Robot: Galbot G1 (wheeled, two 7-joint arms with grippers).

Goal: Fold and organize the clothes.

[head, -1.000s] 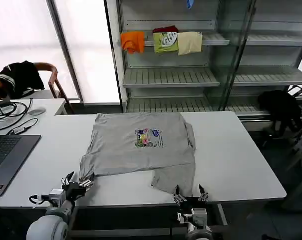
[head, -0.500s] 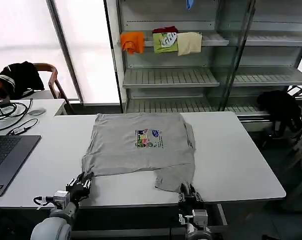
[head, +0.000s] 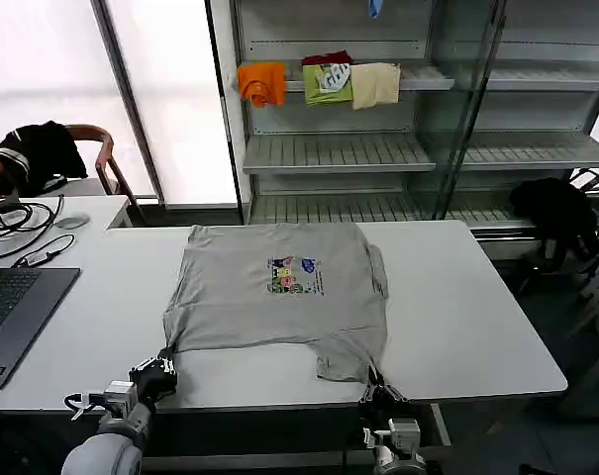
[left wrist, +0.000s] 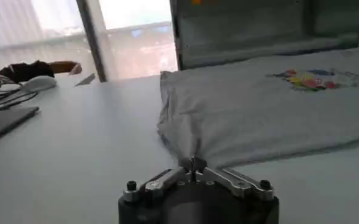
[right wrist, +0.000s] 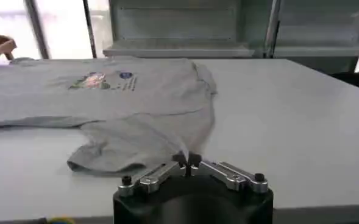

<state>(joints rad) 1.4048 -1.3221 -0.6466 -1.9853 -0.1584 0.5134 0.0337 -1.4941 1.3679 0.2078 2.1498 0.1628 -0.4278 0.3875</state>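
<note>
The grey T-shirt (head: 279,292) is lying spread across the middle of the white tabletop (head: 477,327), its small multicoloured print (head: 294,276) facing up and its collar end pointing to the right. Its near edge is reaching almost to the robot's side of the tabletop, where both pincers are working.

The left pincer (head: 158,368) is sitting low at the near left corner of the shirt. In the left wrist view its fingers (left wrist: 167,178) are meeting tip to tip on a pulled-up point of the grey fabric (left wrist: 246,115), so the cloth is rising from the closed tips and fanning out away from the pincer (left wrist: 193,164) toward the print (left wrist: 307,79).

The right pincer (head: 381,389) is sitting at the near edge, just below the shirt's near right flap. In the right wrist view its fingers (right wrist: 161,173) are pressing together on a thin ridge of that flap (right wrist: 136,143), with the rest of the shirt stretching away beyond the pincer (right wrist: 188,161) and toward the left arm's side.

On a shelf behind, orange, green and cream folded cloths (head: 324,83) are resting side by side. A laptop (head: 12,307) is lying on the neighbouring desk to the left.
</note>
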